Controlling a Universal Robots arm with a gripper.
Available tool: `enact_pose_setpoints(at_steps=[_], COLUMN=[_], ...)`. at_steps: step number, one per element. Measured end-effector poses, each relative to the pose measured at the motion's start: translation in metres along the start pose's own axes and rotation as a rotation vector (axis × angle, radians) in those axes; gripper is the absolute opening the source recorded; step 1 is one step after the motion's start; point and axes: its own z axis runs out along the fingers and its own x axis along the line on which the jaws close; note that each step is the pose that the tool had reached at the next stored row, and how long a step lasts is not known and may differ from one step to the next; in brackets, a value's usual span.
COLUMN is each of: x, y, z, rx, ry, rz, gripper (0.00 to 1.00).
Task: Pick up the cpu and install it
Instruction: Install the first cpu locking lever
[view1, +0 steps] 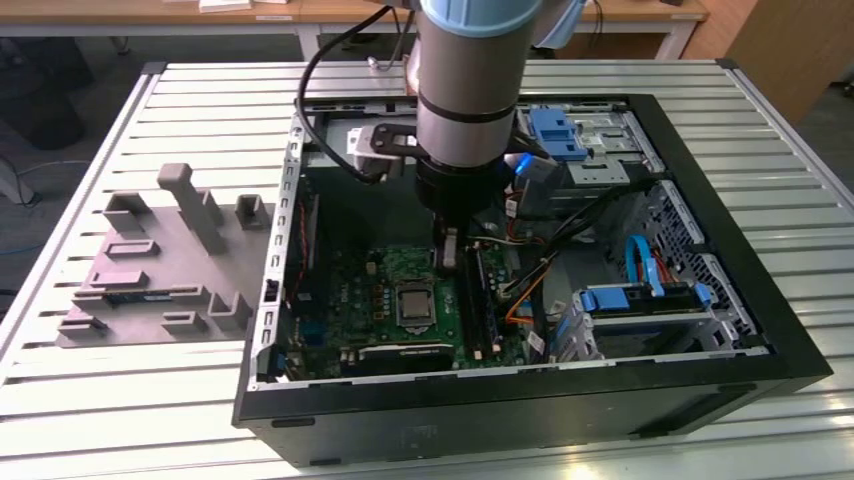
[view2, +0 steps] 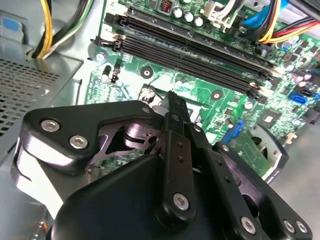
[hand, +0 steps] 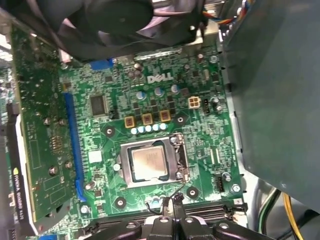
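The cpu (hand: 148, 164) is a small silvery square lying flat inside the metal-framed socket (hand: 176, 161) on the green motherboard (hand: 210, 125). In the exterior view the socket (view1: 414, 300) sits mid-board inside the open black PC case (view1: 747, 300). My gripper (view1: 451, 258) hangs inside the case just beyond the socket, above the board. In the first wrist view the gripper (hand: 175, 201) is a short way from the socket's edge, its fingers together with nothing between them. In the second wrist view its tip (view2: 172, 97) points down at the board near the memory slots (view2: 190, 55).
A grey fixture tray (view1: 160, 270) lies at the exterior view's left of the case. Inside the case are blue drive caddies (view1: 638, 298), loose cables (view1: 534, 270), a black fan (hand: 120, 20), an upright expansion card (hand: 30, 140) and a grey box wall (hand: 275, 90).
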Motion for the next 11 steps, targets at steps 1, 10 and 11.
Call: enact_pose_setpoints(at_steps=[1, 10, 11], x=[0.0, 0.005, 0.0058], y=[0.0, 0.0002, 0.0001], z=[0.0001, 0.0046, 0.0053], rx=[0.0013, 0.0063, 0.0068], ry=[0.0052, 0.0104, 0.0104], rz=[-0.005, -0.062, -0.067], gripper=[0.11, 0.11, 0.11])
